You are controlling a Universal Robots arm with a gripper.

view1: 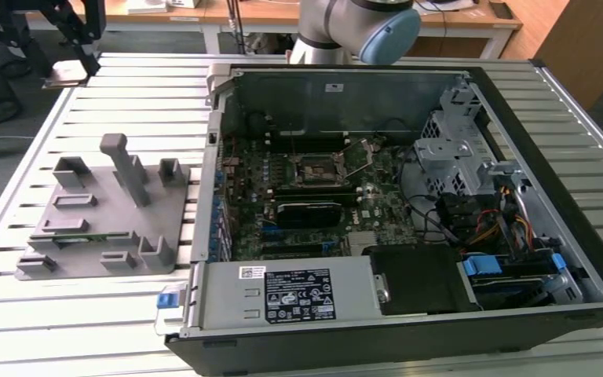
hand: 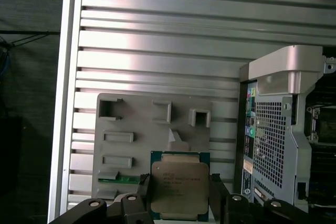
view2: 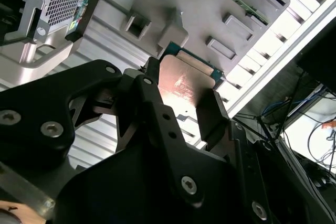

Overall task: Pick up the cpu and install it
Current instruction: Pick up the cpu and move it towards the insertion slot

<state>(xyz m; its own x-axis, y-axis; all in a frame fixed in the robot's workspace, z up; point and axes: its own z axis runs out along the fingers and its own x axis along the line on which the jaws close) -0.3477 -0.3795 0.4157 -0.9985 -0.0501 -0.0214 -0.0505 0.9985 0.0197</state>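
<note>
The cpu (hand: 178,184) is a thin square chip with a pale metal top and a green edge, and it sits flat between my gripper's (hand: 179,191) two black fingers (hand: 216,188). The second wrist view shows the same hold, with the cpu (view2: 184,85) clamped by the gripper (view2: 178,98). In the exterior view the gripper (view1: 69,75) hangs with the cpu (view1: 67,73) over the slatted table's far corner on the exterior view's left, raised well above the grey fixture (view1: 103,212). The dark framed socket (view1: 317,167) lies on the motherboard inside the open case, far from the gripper.
The open computer case (view1: 511,86) takes up the exterior view's right half, with a power supply (view1: 280,292) at its near side and drive cages and cables on the right. A green memory strip (view1: 66,238) lies in the fixture. The slatted table (view1: 134,94) stretches between fixture and gripper.
</note>
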